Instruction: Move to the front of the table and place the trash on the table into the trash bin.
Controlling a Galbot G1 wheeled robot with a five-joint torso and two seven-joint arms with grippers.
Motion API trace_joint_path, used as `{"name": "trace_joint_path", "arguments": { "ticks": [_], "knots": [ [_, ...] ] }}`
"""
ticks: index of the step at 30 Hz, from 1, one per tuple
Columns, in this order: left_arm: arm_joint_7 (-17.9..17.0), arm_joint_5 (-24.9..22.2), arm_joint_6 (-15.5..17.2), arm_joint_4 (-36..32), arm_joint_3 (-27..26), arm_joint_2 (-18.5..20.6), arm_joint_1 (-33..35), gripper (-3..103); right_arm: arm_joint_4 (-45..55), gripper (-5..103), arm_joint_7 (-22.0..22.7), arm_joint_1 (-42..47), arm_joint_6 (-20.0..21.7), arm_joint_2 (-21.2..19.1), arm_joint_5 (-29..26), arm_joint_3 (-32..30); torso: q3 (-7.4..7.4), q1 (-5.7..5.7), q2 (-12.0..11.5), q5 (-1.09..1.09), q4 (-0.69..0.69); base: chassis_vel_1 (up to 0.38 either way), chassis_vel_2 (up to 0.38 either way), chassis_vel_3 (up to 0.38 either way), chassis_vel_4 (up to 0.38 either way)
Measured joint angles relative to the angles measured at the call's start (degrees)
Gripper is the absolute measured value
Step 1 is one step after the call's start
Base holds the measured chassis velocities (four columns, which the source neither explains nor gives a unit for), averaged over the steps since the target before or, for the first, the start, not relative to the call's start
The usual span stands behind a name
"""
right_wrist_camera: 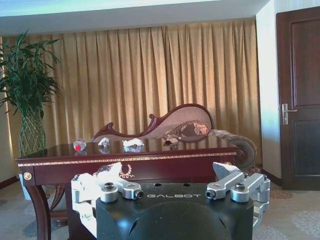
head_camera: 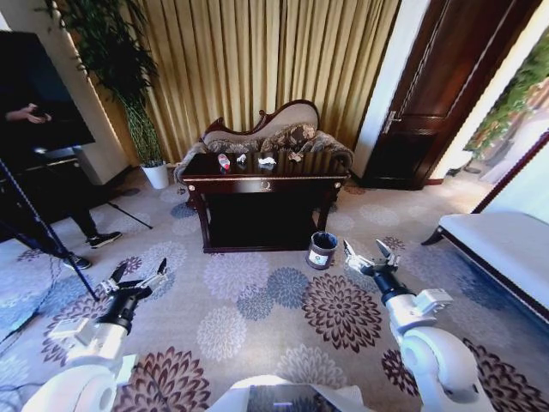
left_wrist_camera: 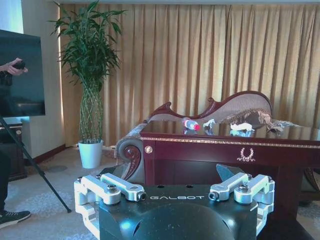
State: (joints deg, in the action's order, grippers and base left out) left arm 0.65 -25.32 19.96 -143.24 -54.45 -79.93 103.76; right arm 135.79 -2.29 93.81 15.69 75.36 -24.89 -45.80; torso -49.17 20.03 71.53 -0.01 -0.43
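Trash (head_camera: 224, 160) on table (head_camera: 257, 184), bin (head_camera: 322, 250) — black-lined

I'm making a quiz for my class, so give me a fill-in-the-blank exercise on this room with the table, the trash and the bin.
1. The bin stands on the ____.
2. The bottle lies on the ____.
3. Both the left gripper and the right gripper are ____.
4. Behind the table stands a ____.

Missing words: carpet; table; open; sofa
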Motion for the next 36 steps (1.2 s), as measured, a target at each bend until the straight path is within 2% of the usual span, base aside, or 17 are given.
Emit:
{"name": "trace_joint_path", "arguments": {
  "ticks": [36],
  "knots": [
    [0.8,0.2,-0.4,0.0,0.1,-0.5,0.5,100,0.4,100,-0.1,0.2,0.1,-0.5,-0.2,0.4,-0.01,0.01,0.0,0.0,0.0,-0.114,0.114,0.115,-0.11]
  ]
}}
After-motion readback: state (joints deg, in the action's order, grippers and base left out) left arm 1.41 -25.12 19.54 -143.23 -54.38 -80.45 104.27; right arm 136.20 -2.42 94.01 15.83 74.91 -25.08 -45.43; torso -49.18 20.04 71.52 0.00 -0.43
